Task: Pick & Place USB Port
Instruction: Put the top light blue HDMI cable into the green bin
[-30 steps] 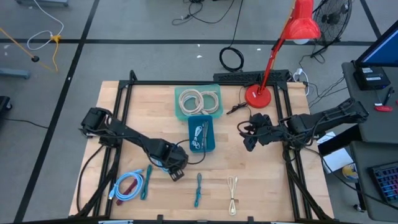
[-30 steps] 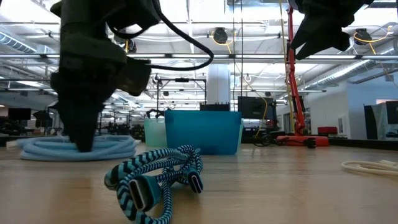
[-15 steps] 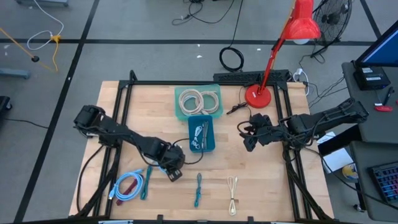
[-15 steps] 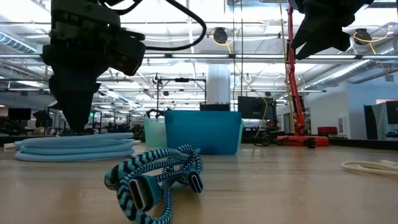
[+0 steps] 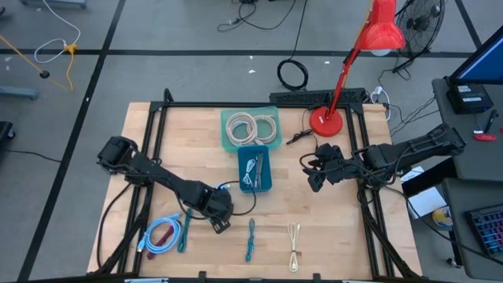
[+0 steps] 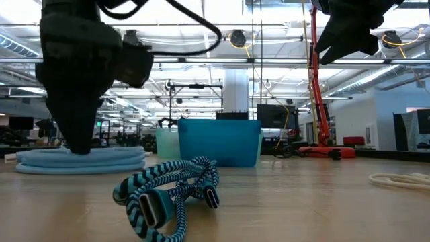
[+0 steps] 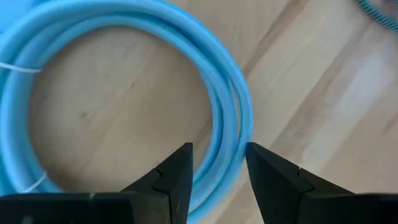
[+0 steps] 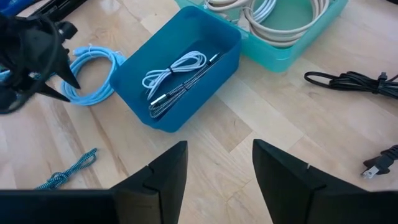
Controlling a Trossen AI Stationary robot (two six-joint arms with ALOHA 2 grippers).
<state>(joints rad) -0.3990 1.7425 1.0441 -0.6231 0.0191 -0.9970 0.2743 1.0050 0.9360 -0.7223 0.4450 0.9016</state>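
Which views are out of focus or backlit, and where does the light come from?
Low view: the teal braided cable close to the lens is soft, and the left gripper is a dark silhouette against bright ceiling lights. Left wrist view: the light blue cable coil is sharp, evenly lit. High view: even light, faint shadows on the table.

The left gripper [image 5: 219, 222] now sits a little lower on the table than half a second ago, nearer the front edge, its arm stretched flatter across the wood (a second ago it was about here too, having swung back between). In the low view it [image 6: 75, 144] hangs further left and lower, its tip down at the coiled light blue cable [image 6: 80, 160], its fingers parted over the coil's strands [image 7: 233, 118].
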